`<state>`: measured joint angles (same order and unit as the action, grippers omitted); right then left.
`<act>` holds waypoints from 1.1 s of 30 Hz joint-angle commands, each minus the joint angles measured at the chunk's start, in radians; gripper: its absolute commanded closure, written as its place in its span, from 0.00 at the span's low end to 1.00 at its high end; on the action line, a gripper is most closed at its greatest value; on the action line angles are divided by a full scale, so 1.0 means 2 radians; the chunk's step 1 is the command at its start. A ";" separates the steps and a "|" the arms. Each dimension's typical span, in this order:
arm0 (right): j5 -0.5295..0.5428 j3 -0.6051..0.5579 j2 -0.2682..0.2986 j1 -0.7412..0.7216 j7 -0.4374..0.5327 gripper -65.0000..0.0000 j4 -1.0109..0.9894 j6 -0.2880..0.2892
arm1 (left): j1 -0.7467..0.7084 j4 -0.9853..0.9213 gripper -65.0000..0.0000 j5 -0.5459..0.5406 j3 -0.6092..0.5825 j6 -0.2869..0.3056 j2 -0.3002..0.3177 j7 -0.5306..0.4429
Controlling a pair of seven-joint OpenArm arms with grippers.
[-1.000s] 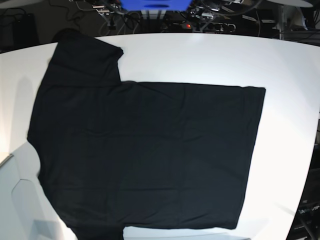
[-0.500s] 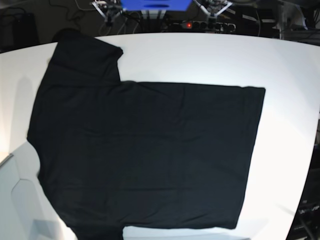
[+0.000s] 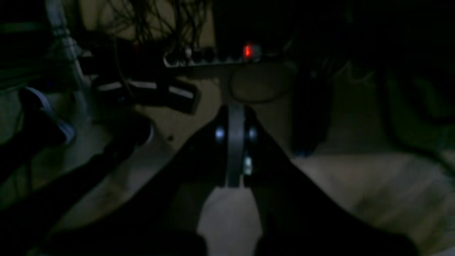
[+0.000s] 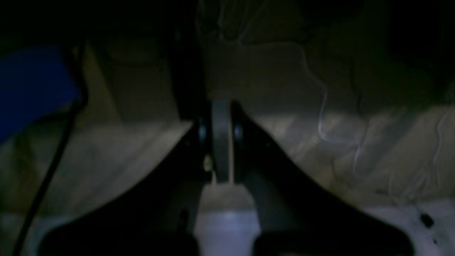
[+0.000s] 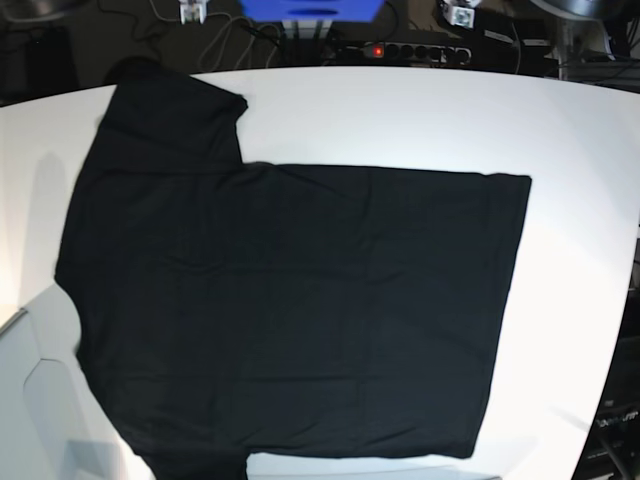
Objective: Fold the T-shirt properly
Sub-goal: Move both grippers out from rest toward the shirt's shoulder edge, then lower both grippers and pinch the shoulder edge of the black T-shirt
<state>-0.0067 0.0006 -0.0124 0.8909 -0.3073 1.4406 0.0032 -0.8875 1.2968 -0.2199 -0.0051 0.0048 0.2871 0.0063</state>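
White table (image 5: 420,110), unmarked black T-shirt (image 5: 290,310) flat

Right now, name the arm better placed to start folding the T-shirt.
Probably right. The right arm sits just beyond the T-shirt's far sleeve; the left arm sits beyond bare table, away from both sleeves.

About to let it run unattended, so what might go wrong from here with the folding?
The T-shirt runs off the table at the far edge, so a pull there may drag it off. Both the left gripper and right gripper are shut and far back; they must open before reaching. The black cloth hides its seams.
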 commanded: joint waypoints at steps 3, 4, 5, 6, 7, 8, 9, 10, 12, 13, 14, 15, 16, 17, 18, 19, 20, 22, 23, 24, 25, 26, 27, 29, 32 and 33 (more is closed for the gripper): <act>0.001 0.000 0.009 0.033 -0.022 1.00 0.076 0.001 | -0.044 0.056 1.00 -0.014 0.002 -0.002 0.023 -0.002; 0.001 0.000 0.010 0.042 -0.030 1.00 0.095 0.001 | -0.053 0.072 1.00 -0.015 0.003 -0.004 0.027 -0.002; 0.001 0.000 0.010 0.050 -0.031 1.00 0.110 0.001 | -0.061 0.086 1.00 -0.016 0.003 -0.004 0.031 -0.003; 0.001 0.000 0.010 0.058 -0.032 1.00 0.124 0.001 | -0.070 0.099 1.00 -0.017 0.003 -0.004 0.036 -0.003; 0.001 0.000 0.010 0.067 -0.032 1.00 0.139 0.001 | -0.078 0.113 1.00 -0.017 0.004 -0.004 0.041 -0.004; 0.001 0.000 0.012 0.074 -0.034 1.00 0.153 0.001 | -0.086 0.128 1.00 -0.018 0.004 -0.004 0.046 -0.004; 0.001 0.000 0.016 0.081 -0.035 1.00 0.168 0.001 | -0.093 0.143 1.00 -0.018 0.006 -0.004 0.049 -0.004; 0.001 0.000 0.017 0.087 -0.035 1.00 0.182 0.001 | -0.101 0.158 1.00 -0.018 0.014 -0.004 0.049 -0.003; 0.001 0.000 0.017 0.096 -0.035 1.00 0.207 0.001 | -0.114 0.183 1.00 -0.018 0.035 -0.004 0.044 -0.003; 0.001 0.000 0.017 0.100 -0.035 1.00 0.221 0.001 | -0.120 0.199 1.00 -0.019 0.044 -0.004 0.042 -0.003; 0.001 0.002 0.018 0.105 -0.035 1.00 0.235 0.001 | -0.124 0.215 1.00 -0.019 0.054 -0.003 0.037 -0.003; 0.001 0.003 0.021 0.109 -0.035 1.00 0.248 0.001 | -0.129 0.227 1.00 -0.019 0.062 -0.002 0.033 -0.003; 0.001 0.003 0.025 0.113 -0.035 1.00 0.262 0.001 | -0.134 0.241 1.00 -0.019 0.074 -0.001 0.029 -0.003; 0.001 0.002 0.029 0.116 -0.035 1.00 0.274 0.001 | -0.138 0.255 1.00 -0.019 0.085 -0.001 0.026 -0.003; 0.001 0.002 0.033 0.118 -0.035 1.00 0.284 0.001 | -0.140 0.267 1.00 -0.019 0.095 -0.001 0.022 -0.003; 0.001 0.001 0.035 0.120 -0.032 1.00 0.293 0.001 | -0.142 0.281 1.00 -0.019 0.105 -0.001 0.017 -0.003; 0.001 0.001 0.035 0.120 -0.032 1.00 0.297 0.001 | -0.142 0.293 1.00 -0.019 0.116 -0.001 0.011 -0.003; 0.001 0.004 0.035 0.114 -0.031 1.00 0.297 0.001 | -0.140 0.316 1.00 -0.019 0.139 -0.001 0.000 -0.003; 0.001 0.004 0.036 0.108 -0.031 1.00 0.299 0.001 | -0.139 0.324 1.00 -0.019 0.149 -0.001 -0.007 -0.003; 0.001 0.005 0.039 0.101 -0.031 1.00 0.299 0.001 | -0.137 0.332 0.99 -0.019 0.159 0.000 -0.013 -0.003; 0.001 0.005 0.044 0.095 -0.031 1.00 0.299 0.001 | -0.136 0.338 0.99 -0.019 0.166 0.000 -0.017 -0.003; 0.001 0.004 0.047 0.089 -0.031 1.00 0.300 0.001 | -0.131 0.342 0.99 -0.019 0.172 0.000 -0.020 -0.003; 0.001 0.004 0.049 0.080 -0.030 1.00 0.300 0.001 | -0.123 0.345 0.99 -0.019 0.176 0.000 -0.023 -0.003; 0.001 0.005 0.047 0.060 -0.030 1.00 0.304 0.001 | -0.111 0.346 0.99 -0.019 0.179 0.000 -0.023 -0.002; 0.001 0.005 0.047 0.029 -0.030 1.00 0.306 0.001 | -0.101 0.345 0.99 -0.018 0.180 0.000 -0.021 -0.002; 0.001 0.005 0.047 0.021 -0.030 1.00 0.306 0.001 | -0.098 0.344 0.99 -0.018 0.180 0.000 -0.021 -0.002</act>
<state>-0.0036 0.0078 0.0799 0.9138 -0.3809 2.0354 0.0032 -1.0683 1.9709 -0.2558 0.3489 0.0067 0.2405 0.0254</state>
